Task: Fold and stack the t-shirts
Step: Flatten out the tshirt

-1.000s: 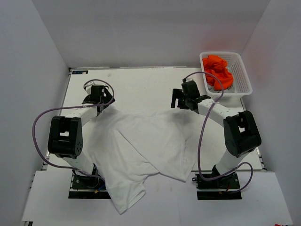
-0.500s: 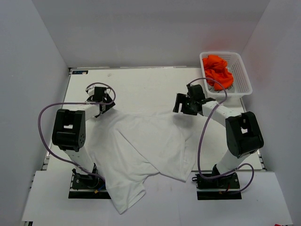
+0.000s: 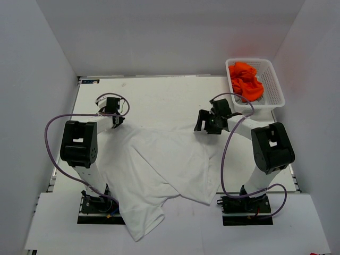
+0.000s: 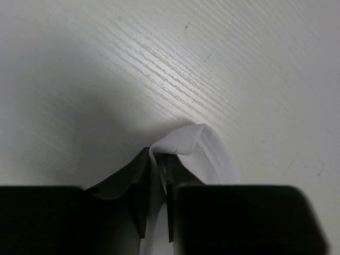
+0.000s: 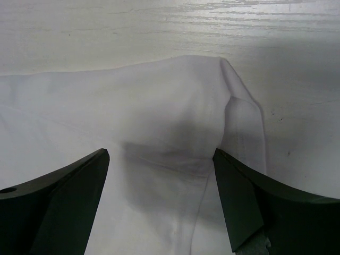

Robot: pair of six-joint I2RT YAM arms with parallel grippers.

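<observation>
Top external view: we look down on a white, wood-grained surface (image 3: 159,98) with our two black and white arms rising from its near edge. A plain white short-sleeved cloth t-shirt (image 3: 159,164) lies spread and creased across the middle and near half of the surface. One end of it trails past the near edge, just beside the base of our left arm. Our left tool (image 3: 113,119) sits at the shirt's far left corner. Our right tool (image 3: 204,122) sits at the shirt's far right corner, close to the surface. In the far right corner of the surface stands a white plastic lattice basket (image 3: 274,87). It holds a crumpled heap of bright orange cloth t-shirts (image 3: 245,79), well apart from the white shirt.

Left wrist view: our left tool (image 4: 155,183) is pressed narrow, with its dark fingers (image 4: 139,180) clamped on a small folded peak of the white t-shirt (image 4: 186,141). The peak pokes out just beyond the fingertips, with bare surface (image 4: 159,58) all around it.

Right wrist view: our right tool (image 5: 159,204) is spread wide and grips nothing. Its two dark fingers (image 5: 58,204) stand on either side of the white t-shirt (image 5: 133,106). The shirt's rounded corner, with a folded seam on its right, ends just short of the bare surface (image 5: 159,21) beyond. We cannot tell whether the fingertips touch the cloth.
</observation>
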